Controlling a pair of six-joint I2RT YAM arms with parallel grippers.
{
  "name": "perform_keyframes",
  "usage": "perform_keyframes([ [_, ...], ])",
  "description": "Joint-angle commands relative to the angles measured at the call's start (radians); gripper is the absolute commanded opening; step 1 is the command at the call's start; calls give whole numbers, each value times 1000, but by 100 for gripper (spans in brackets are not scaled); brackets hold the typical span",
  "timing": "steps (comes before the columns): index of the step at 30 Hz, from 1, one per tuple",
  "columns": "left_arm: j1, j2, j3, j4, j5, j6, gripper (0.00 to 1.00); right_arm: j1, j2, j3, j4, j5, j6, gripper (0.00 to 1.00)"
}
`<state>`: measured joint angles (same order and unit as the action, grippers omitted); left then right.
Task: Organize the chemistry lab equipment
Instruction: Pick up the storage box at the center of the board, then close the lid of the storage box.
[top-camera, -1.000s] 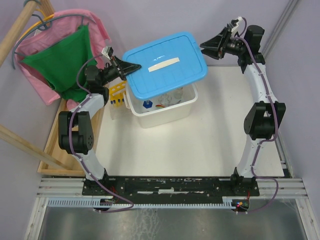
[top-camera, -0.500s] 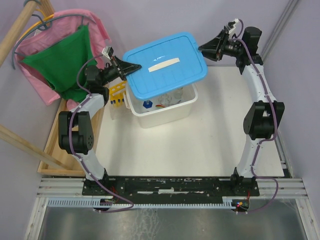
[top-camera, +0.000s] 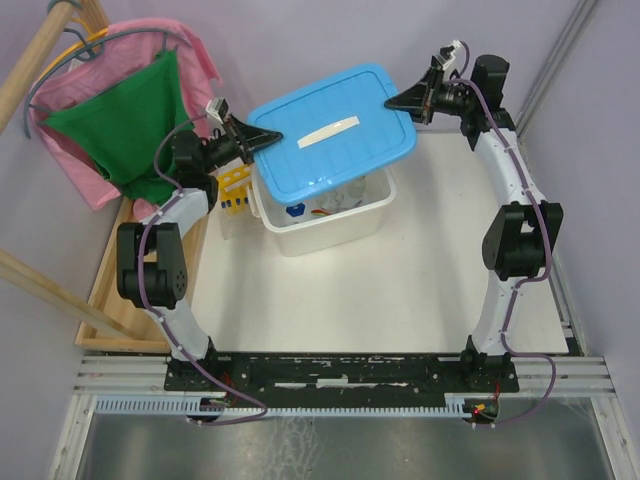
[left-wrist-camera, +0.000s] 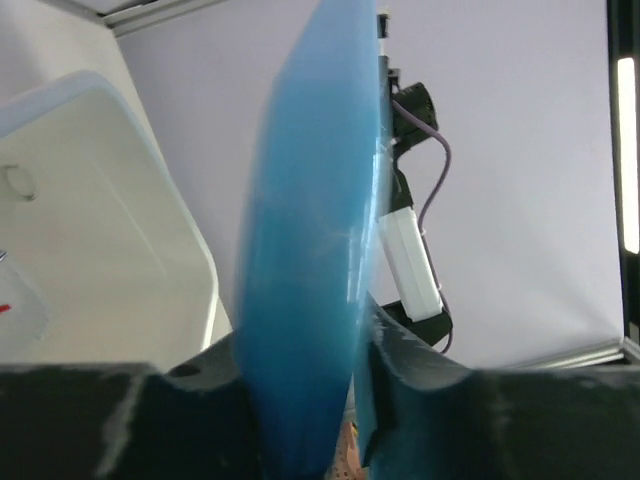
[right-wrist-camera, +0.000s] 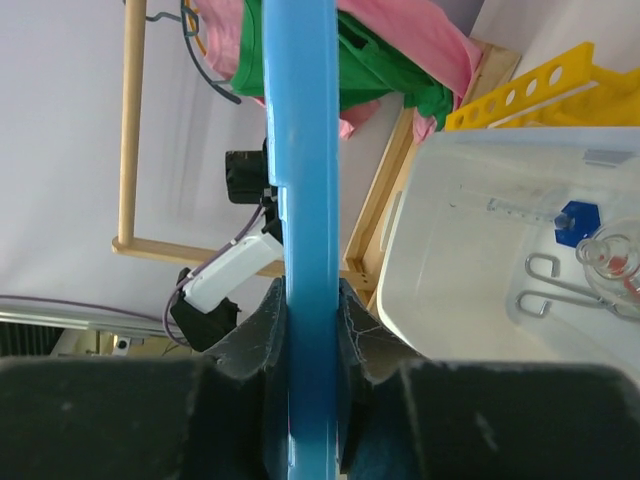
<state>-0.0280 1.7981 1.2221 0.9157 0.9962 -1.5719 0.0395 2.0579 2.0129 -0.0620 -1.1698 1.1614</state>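
The two arms are sharing one job, lifting the cover off the container so the glassware can be reached; the left gripper (top-camera: 255, 137) is letting go of the near-left rim of the blue lid (top-camera: 330, 125), its fingers opening around the edge in the left wrist view, though that picture is blurring; the right gripper (top-camera: 395, 100) is clamping the opposite, far-right rim, its pads sitting tight against the plastic; the lid is hanging tilted above the white tub (top-camera: 330, 235), apart from its rim and leaving the near half uncovered. Inside the tub a flask (right-wrist-camera: 612, 255), the wire loops of the tongs (right-wrist-camera: 560, 285) and a blue-capped tube (right-wrist-camera: 575, 222) are lying on the bottom; the yellow rack (top-camera: 235, 188) is standing just beside the tub's left wall. As a judgement, the opening step is nearing its end and the sorting is not yet beginning; the next move is calling for the left arm backing away and the right arm alone holding on, keeping the lid level, and setting it on bare table (top-camera: 400, 290). That surface is showing plain white; a wooden frame (top-camera: 110, 290) is leaning at the left, carrying a pink cloth (top-camera: 195, 50) and a green cloth (top-camera: 130, 125); a pale purple wall (top-camera: 300, 30) is closing the back.
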Motion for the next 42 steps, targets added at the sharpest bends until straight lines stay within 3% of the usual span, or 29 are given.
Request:
perform_keyframes([
  [1, 1, -50, 50, -275, -35, 256, 46, 7, -47, -3, 44, -14, -26, 1],
  [5, 4, -91, 122, -632, -133, 532, 98, 6, -52, -1, 43, -3, -17, 1],
  [6, 4, -98, 146, -706, -163, 591, 100, 7, -52, -1, 49, -2, -9, 1],
  [9, 7, -125, 205, -880, -257, 714, 99, 6, -52, -6, 84, -1, 25, 1],
  [14, 10, -171, 253, -987, -387, 805, 99, 6, -45, -21, 195, 3, 135, 1],
  [22, 10, -268, 251, -1067, -662, 912, 100, 6, -63, -37, 201, 17, 157, 1],
  [23, 11, -268, 252, -1066, -663, 914, 97, 6, -65, -35, 200, 18, 159, 1],
  [27, 11, -271, 238, -1056, -672, 891, 65, 8, -66, -41, 220, 20, 185, 1],
  [29, 11, -276, 226, -1039, -670, 883, 54, 9, -71, -54, 251, 22, 211, 1],
  [42, 8, -360, 224, -1058, -722, 951, 50, 79, -71, -80, 208, 34, 217, 1],
])
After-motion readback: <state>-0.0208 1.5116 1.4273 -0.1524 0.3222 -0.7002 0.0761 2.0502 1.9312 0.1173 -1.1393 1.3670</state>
